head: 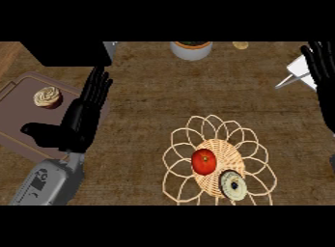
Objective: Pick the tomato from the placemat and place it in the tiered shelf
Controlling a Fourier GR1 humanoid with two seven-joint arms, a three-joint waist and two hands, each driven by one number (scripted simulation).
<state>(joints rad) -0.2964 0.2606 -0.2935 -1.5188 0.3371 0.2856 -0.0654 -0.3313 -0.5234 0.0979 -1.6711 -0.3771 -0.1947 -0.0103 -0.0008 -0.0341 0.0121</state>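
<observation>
- Tomato (204, 161) lies on the woven centre of the wire basket (218, 161), touching no hand.
- Just beside the tomato, toward the basket's near rim, lies a small round item (234, 185).
- Left of the basket, the left hand (77, 118) is flat with fingers straight over the brown tray, beside a cupcake (47, 97).
- Right of the basket, the right hand (331, 82) rests, fingers straight.

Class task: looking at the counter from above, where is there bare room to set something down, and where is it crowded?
Free: the brown counter between the left robot hand and the wire basket, and the stretch from the basket up to the white pot. Crowded: inside the basket, where the tomato and a round item sit close together.
</observation>
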